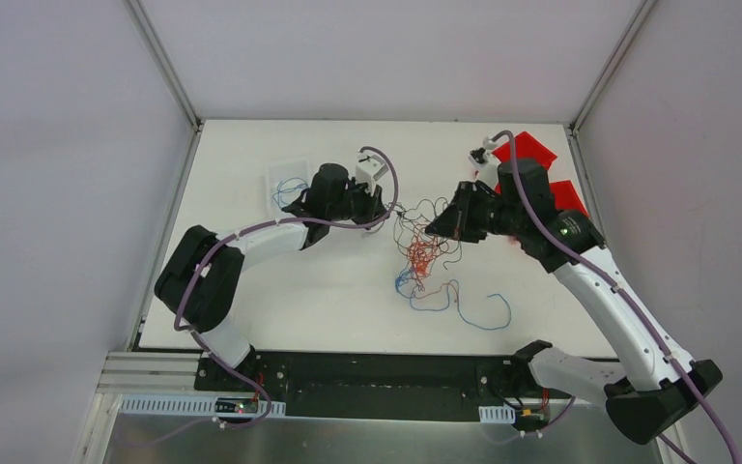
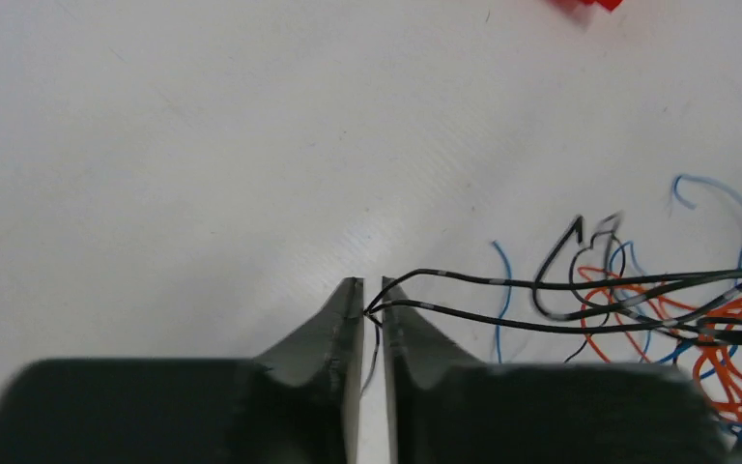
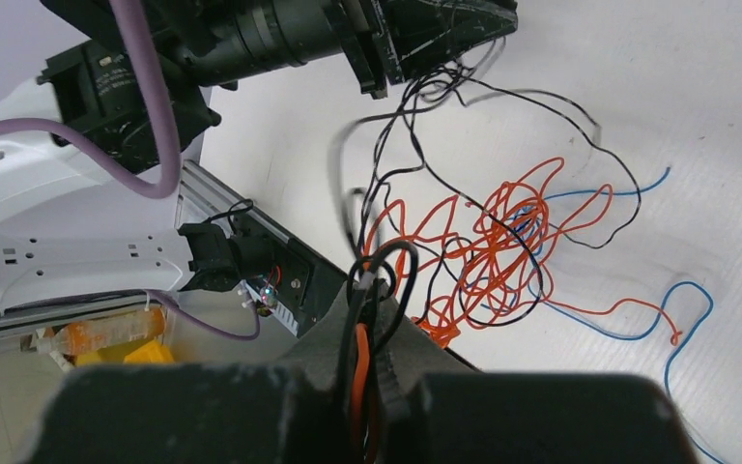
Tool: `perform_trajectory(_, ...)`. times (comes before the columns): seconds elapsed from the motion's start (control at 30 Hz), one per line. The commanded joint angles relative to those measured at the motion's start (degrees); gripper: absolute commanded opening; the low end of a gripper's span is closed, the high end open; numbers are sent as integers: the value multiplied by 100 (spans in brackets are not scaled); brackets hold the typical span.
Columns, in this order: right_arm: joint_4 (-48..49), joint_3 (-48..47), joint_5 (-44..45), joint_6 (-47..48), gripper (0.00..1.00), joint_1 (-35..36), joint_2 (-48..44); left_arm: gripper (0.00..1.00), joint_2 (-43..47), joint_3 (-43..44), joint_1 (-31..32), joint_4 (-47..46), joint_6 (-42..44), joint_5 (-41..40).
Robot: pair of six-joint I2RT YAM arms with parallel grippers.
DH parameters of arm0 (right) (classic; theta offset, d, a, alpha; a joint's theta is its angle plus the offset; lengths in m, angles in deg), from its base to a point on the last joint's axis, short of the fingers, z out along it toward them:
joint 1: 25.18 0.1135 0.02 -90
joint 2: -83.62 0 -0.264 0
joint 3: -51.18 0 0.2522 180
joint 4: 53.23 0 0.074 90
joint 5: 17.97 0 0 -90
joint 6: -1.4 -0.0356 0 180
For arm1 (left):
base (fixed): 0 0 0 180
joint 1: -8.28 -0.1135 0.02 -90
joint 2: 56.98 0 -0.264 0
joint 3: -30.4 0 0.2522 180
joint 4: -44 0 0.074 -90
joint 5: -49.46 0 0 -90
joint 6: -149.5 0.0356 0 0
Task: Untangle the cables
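Observation:
A tangle of thin orange, black and blue cables point(image 1: 421, 253) lies at the table's middle, between the two grippers. My left gripper point(image 1: 384, 209) is shut on a thin black cable point(image 2: 502, 282), whose strands run slack to the right toward the bundle point(image 2: 725, 338). My right gripper point(image 1: 437, 229) is shut on black and orange cables point(image 3: 367, 319) and holds them lifted. The orange knot point(image 3: 502, 251) hangs below it. A loose blue cable point(image 1: 483, 314) trails to the front right.
A white tray point(image 1: 288, 184) holding a blue wire stands at the back left. Red bins stand at the back right. A small white camera mount sits on the left gripper. The black base rail point(image 1: 377, 382) runs along the near edge.

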Motion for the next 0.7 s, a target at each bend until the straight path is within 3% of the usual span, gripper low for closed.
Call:
perform_trajectory(0.0,85,-157,513,-173,0,-104,-378,0,-58,-2,18,-793,-150,-267)
perform_trajectory(0.13,-128,104,1437,-222,0,-267,-629,0,285,-86,-5,-679,32,-746)
perform_trajectory(0.27,8,769,2468,-434,0,-622,-1026,0,958,-241,-101,-3,204,-2401)
perform_trajectory(0.37,120,1306,3089,-682,0,-1046,-1273,0,1416,-213,-515,799,-267,-3194)
perform_trajectory(0.53,172,2060,4017,-1212,0,-1756,-1670,0,2057,-343,-1845,1467,-1351,-2424)
perform_trajectory(0.67,271,2535,4243,-1553,0,-2261,-1943,0,2408,-373,-2207,1661,-1459,-2207)
